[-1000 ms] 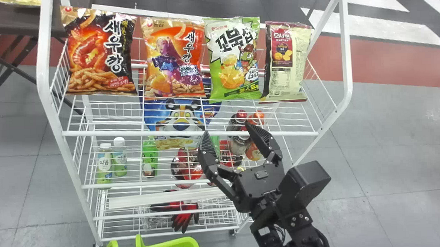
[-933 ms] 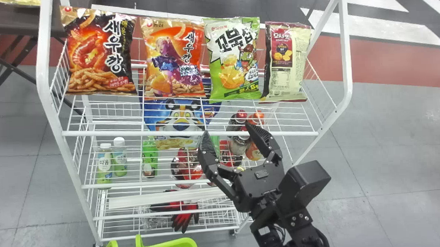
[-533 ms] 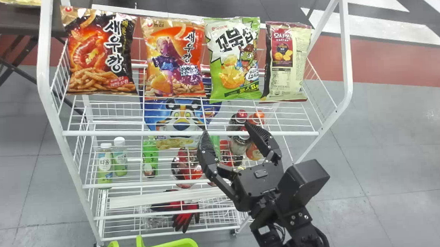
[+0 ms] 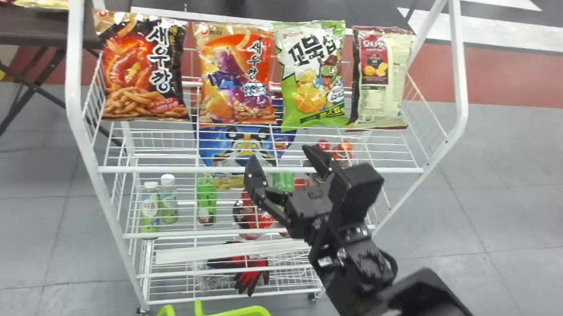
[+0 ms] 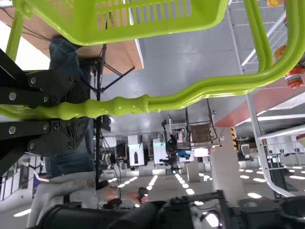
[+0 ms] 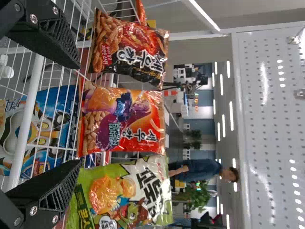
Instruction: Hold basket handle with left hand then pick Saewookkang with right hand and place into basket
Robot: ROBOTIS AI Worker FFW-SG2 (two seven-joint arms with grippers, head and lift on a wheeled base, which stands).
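Basket handle point(image 5: 183, 98) is gripped by the left gripper point(image 5: 76, 112); its fingers are closed around the grip, and the green basket point(image 4: 257, 315) is located in front of the rack's lower front edge, left of its middle. Right gripper point(image 4: 280, 155): wide open, nothing held, positioned near the middle of the front rail of the rack's top shelf point(image 4: 191, 170). Two Saewookkang bags are observed upright along that shelf's back edge: the black-and-orange bag point(image 4: 140, 69) at the left back corner, the orange bag point(image 4: 235, 74) just beside it, toward the middle. The orange bag is seen beyond the gap between the right fingers in the right wrist view. Next along the edge, a green-and-white bag point(image 4: 311, 76) is noted, then a cream-and-maroon bag point(image 4: 382, 77) near the right back corner.
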